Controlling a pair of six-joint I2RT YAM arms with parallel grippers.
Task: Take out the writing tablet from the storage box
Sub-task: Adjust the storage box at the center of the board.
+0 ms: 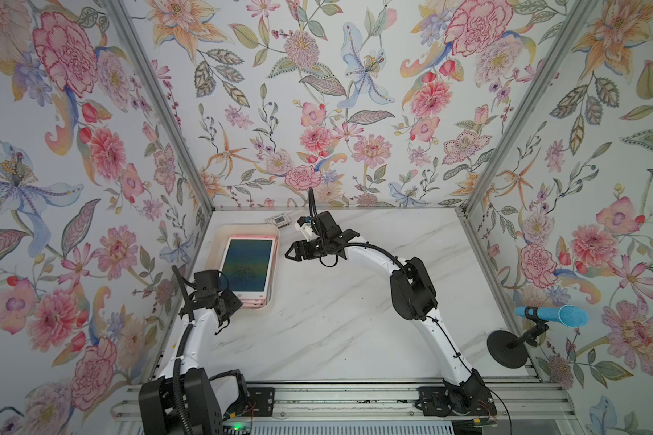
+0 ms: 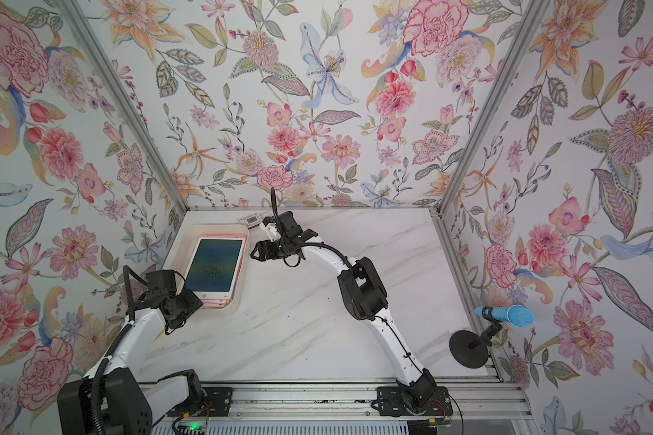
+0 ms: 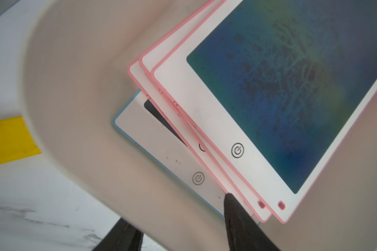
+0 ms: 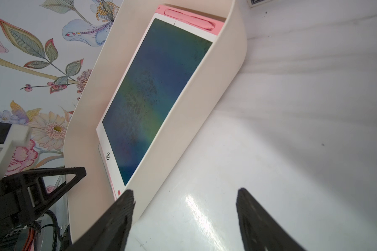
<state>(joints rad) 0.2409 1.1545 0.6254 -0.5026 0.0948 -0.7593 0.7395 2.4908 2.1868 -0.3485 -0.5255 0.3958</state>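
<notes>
Marble-look table [image 1: 336,320] inside floral walls. Storage box [image 1: 259,309] sits at the table's 10 o'clock corner. Pink-edged writing tablet [image 1: 246,265] tops a fanned stack inside it, long axis roughly 12-to-6. Left hand [image 1: 230,301] is at the box's 6 o'clock end, fingers [image 3: 237,217] apart, one tip inside at the stack's near corner; the tablet lies toward 12 from it. Right hand [image 1: 291,251] is spread and empty outside the 3 o'clock wall. Judgement: left is nearer.

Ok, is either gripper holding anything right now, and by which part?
Nothing is held. The left gripper is open astride the near wall of the storage box; the right gripper is open beside it.
</notes>
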